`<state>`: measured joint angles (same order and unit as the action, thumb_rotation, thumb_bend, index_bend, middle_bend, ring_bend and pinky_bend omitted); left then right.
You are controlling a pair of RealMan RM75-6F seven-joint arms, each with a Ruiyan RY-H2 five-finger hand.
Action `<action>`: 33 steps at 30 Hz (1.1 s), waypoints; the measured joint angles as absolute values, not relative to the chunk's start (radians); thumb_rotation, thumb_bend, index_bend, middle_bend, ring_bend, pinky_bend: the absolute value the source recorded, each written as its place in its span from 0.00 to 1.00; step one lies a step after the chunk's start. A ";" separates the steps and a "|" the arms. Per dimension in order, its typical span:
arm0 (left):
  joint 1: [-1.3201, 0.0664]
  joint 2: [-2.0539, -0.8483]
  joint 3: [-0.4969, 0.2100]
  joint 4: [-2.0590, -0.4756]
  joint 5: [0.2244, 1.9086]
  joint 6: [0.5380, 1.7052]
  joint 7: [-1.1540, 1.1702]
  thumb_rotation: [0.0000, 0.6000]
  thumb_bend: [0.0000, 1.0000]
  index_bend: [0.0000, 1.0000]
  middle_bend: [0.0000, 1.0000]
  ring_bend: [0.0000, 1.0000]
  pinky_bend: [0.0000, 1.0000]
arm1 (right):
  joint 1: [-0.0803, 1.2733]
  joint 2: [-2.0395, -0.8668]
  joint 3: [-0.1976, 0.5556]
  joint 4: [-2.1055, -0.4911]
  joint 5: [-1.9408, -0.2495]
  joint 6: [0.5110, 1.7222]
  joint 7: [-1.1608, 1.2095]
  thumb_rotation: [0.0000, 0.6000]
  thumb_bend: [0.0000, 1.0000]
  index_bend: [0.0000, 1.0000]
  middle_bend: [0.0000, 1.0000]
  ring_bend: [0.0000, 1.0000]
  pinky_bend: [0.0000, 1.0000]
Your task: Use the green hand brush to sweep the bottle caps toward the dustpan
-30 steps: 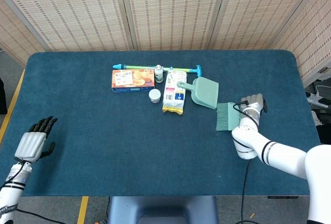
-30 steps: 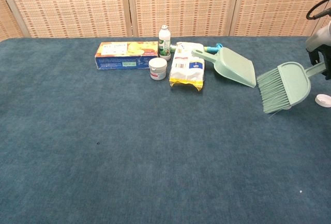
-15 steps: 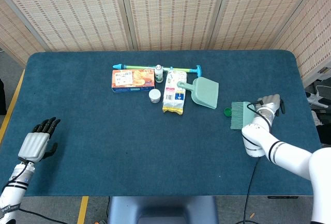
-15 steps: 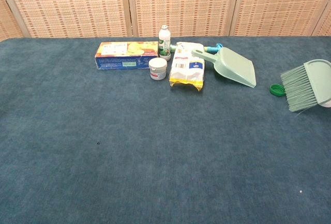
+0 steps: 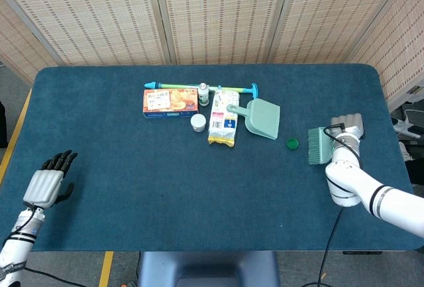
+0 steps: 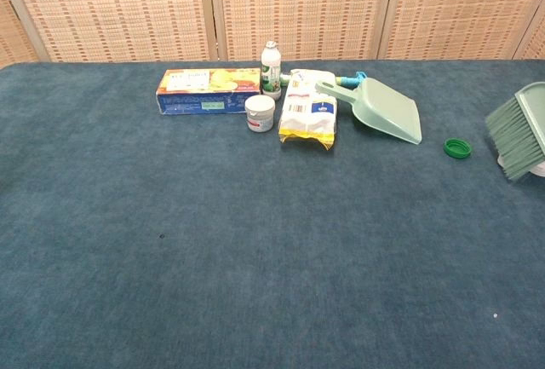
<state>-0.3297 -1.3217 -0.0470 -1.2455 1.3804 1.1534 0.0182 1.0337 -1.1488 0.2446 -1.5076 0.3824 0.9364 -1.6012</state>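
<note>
The left hand (image 5: 46,184) hovered at the table's (image 5: 132,187) near left edge, fingers spread, holding nothing. The dustpan (image 5: 262,117) lay mid-table, a green bottle cap (image 5: 292,143) just right of it. Farther right, the right hand (image 5: 347,130) gripped the green hand brush (image 5: 317,146), bristles facing the cap.

**Room and backdrop**

Desk (image 5: 199,187) is covered in dark teal felt-like cloth, rounded corners, filling most of both views. Behind it, across the top of the frame, stands a folding screen (image 5: 218,15) of woven beige panels with pale grey frames. Grey floor (image 5: 13,95) shows at the left edge, with a yellow tape line (image 5: 14,141) running along the desk side. Light is even and diffuse, no hard shadows.
</note>
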 measured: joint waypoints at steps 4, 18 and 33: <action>-0.330 -1.320 -0.046 -1.252 1.385 1.157 0.019 1.00 0.47 0.00 0.00 0.05 0.17 | 1.024 -1.046 0.265 -1.677 0.320 0.943 -1.532 1.00 0.40 1.00 0.89 0.61 0.52; -0.322 -1.307 -0.039 -1.273 1.404 1.181 0.012 1.00 0.46 0.00 0.00 0.05 0.18 | 1.002 -0.826 0.266 -2.049 0.095 0.767 -1.206 1.00 0.40 1.00 0.89 0.61 0.52; -0.327 -1.305 -0.043 -1.271 1.392 1.162 0.001 1.00 0.47 0.00 0.00 0.05 0.18 | 0.972 -1.095 0.127 -1.679 -0.139 0.529 -0.825 1.00 0.41 0.95 0.84 0.53 0.50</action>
<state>-0.3267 -1.3047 -0.0430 -1.2710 1.3921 1.1617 0.0013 0.9724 -1.0947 0.1272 -1.6790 -0.1394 0.5290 -0.8251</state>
